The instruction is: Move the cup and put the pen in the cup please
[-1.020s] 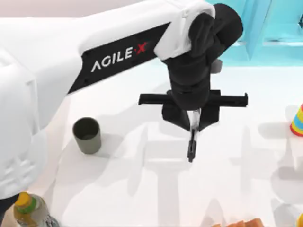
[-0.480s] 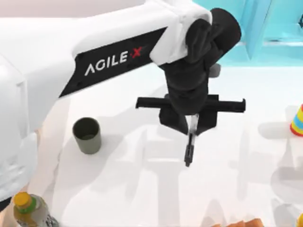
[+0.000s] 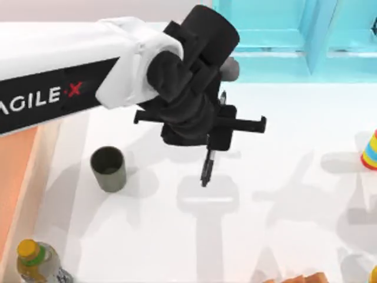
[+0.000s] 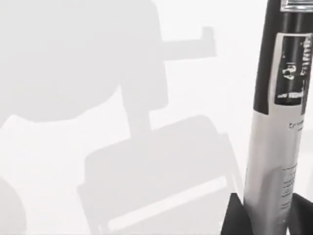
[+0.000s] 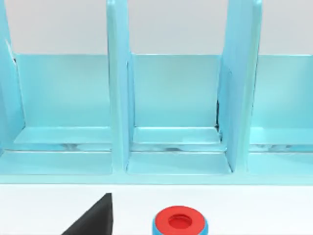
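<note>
The olive-grey cup stands upright on the white table at the left. My left gripper hangs over the table's middle, to the right of the cup and well apart from it. It is shut on the pen, which points down with its black end above the table. In the left wrist view the pen's whitish printed barrel runs between the two dark fingers. A black wedge of my right gripper edges into the right wrist view, which faces the teal shelf.
A teal shelf unit lines the back right. A striped cone sits at the right edge and a yellow-capped bottle at the front left. A red and blue round piece lies before the shelf.
My left arm has swung to the left with the pen, bringing it closer to the cup. The cup has stayed in place.
</note>
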`<state>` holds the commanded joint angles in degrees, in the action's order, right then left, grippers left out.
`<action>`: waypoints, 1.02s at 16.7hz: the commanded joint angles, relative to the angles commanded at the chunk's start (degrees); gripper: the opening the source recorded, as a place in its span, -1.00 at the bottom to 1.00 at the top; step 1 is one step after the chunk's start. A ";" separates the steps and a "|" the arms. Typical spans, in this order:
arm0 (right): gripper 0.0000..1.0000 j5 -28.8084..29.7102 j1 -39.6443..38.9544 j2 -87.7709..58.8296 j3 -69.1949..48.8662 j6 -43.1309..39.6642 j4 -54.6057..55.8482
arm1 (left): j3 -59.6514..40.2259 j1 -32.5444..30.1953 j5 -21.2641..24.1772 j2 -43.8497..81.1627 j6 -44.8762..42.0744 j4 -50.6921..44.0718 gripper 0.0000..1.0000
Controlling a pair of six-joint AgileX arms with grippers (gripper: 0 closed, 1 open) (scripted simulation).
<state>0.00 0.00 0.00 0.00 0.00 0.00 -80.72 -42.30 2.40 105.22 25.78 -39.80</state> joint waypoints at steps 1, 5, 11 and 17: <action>1.00 0.00 0.00 0.00 0.00 0.00 0.00 | 3.72 0.68 -0.43 -2.71 -1.26 4.30 -1.00; 1.00 0.00 0.00 0.00 0.00 0.00 0.00 | 15.65 3.18 -1.89 -13.78 -5.74 19.05 -1.00; 1.00 0.00 0.00 0.00 0.00 0.00 0.00 | 31.52 7.08 -3.87 -29.73 -12.31 41.14 -1.00; 1.00 0.00 0.00 0.00 0.00 0.00 0.00 | 59.01 11.35 -6.60 -50.61 -20.34 68.39 -1.00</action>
<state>0.00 0.00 0.00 0.00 0.00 0.00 -21.72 -30.95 -4.21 54.61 5.44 28.59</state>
